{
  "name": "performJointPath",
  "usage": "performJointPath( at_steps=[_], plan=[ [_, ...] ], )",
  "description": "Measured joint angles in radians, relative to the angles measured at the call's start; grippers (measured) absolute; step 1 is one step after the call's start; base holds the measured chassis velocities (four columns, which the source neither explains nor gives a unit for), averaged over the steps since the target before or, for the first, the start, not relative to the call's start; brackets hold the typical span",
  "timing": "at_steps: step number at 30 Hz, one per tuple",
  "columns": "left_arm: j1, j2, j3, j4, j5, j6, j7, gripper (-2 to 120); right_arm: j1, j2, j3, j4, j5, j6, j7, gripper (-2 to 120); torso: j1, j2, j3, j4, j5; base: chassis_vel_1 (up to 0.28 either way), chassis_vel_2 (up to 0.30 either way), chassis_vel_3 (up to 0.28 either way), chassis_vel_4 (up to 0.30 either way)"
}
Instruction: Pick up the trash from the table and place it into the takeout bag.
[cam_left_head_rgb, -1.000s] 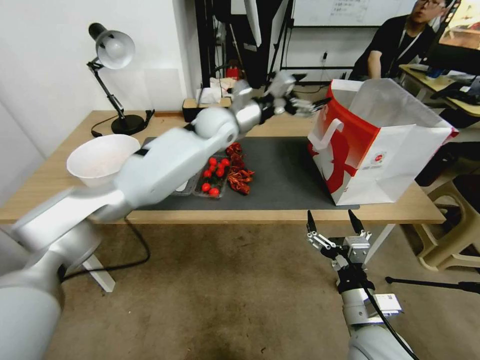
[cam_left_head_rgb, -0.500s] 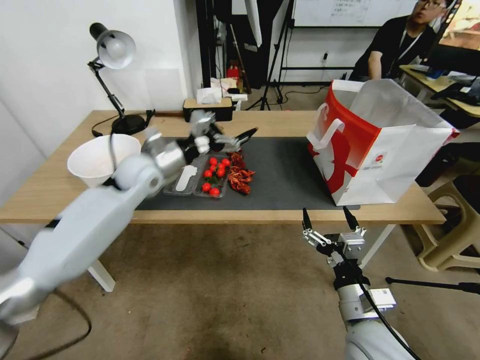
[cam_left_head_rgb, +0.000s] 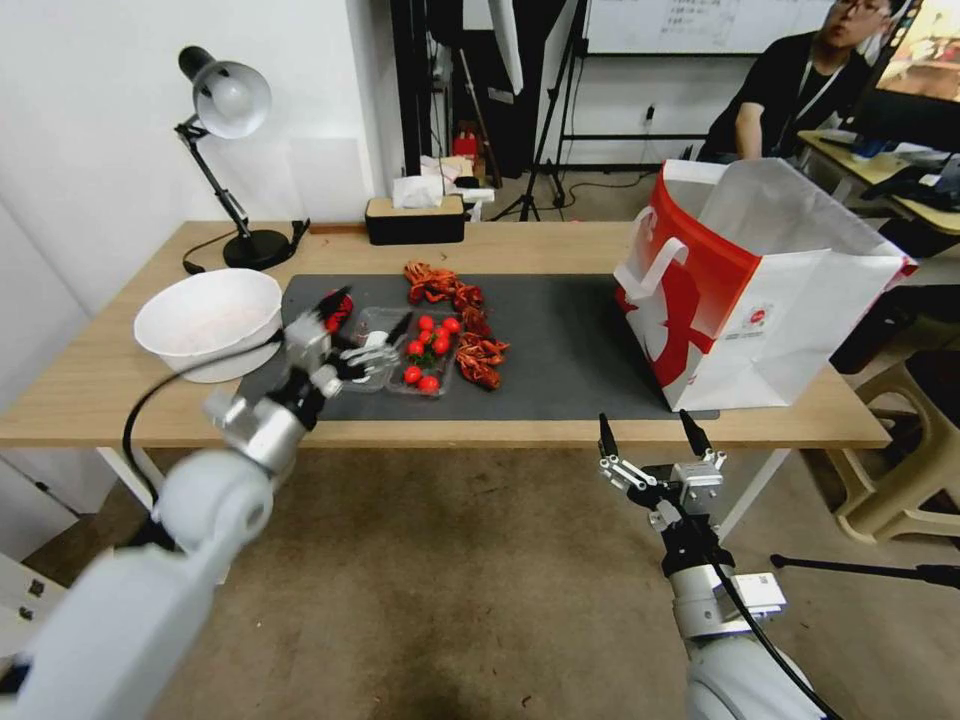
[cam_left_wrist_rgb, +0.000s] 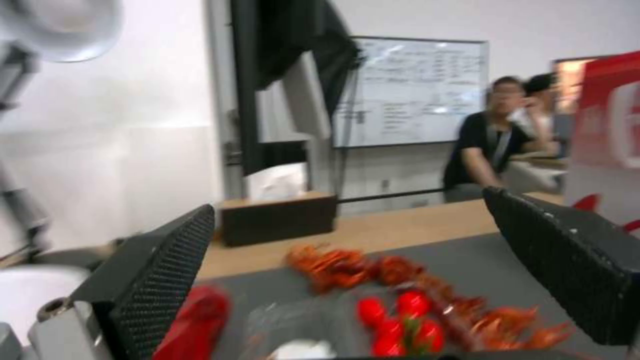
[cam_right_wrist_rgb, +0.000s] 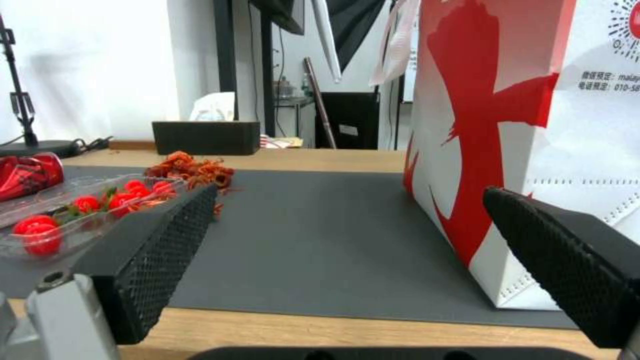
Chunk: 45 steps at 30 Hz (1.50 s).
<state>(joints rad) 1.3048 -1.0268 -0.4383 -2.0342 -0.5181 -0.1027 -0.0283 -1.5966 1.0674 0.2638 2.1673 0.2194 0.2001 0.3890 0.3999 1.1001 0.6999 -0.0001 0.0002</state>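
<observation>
right now the left gripper hangs low over the near left part of the dark grey mat, its two black fingers spread well apart with nothing between them. just below and ahead of it lies a clear plastic tray holding a white piece, and beside that a tray of small red tomatoes. a crushed red drink can lies on the mat close to the finger on the lamp side; in the left wrist view it shows as a red blur right beside that finger, and whether it touches cannot be told. red crayfish shells trail across the mat just beyond the tomatoes. a white bowl sits on the table outward of the gripper, off the mat. the takeout bag stands upright and open at the mat's far right end, well apart from the left gripper.

the right gripper waits just in front of the table's front edge, fingers wide apart and empty, facing the bag's red-printed side.
</observation>
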Motion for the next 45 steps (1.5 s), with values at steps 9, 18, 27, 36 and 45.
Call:
performJointPath(
  at_steps=[9,18,27,36,45],
  plan=[
    [0.149,-0.078,-0.105,-0.006,0.061,-0.043,-0.018,100,-0.004,-0.002,0.0,0.009,-0.003,0.001,0.001,100,0.0,0.0,0.0,-0.0001,-0.0003,0.0,0.0,0.0,0.0],
    [0.214,-0.108,-0.115,-0.013,0.076,-0.048,-0.029,100,-0.006,-0.004,0.001,0.012,0.0,0.001,0.002,100,0.0,0.0,0.0,0.0,-0.0001,0.0,0.0,0.0,0.0],
    [0.096,-0.022,-0.074,0.028,-0.001,0.034,-0.042,100,-0.009,-0.007,0.002,0.013,0.003,0.0,0.002,100,0.0,0.0,0.0,-0.0007,-0.0006,0.0,0.0,0.0,0.0],
    [-0.181,0.172,0.04,0.17,-0.113,0.131,-0.048,100,-0.007,-0.003,0.0,0.006,0.002,-0.004,0.002,100,0.0,0.0,0.0,0.0001,-0.0004,0.0,0.0,0.0,0.0],
    [-0.448,0.268,0.143,0.297,-0.172,0.327,-0.038,100,-0.013,-0.003,0.003,0.004,-0.004,-0.007,0.003,100,0.0,0.0,0.0,0.0001,-0.0003,0.0,0.0,0.0,0.0]
  ],
)
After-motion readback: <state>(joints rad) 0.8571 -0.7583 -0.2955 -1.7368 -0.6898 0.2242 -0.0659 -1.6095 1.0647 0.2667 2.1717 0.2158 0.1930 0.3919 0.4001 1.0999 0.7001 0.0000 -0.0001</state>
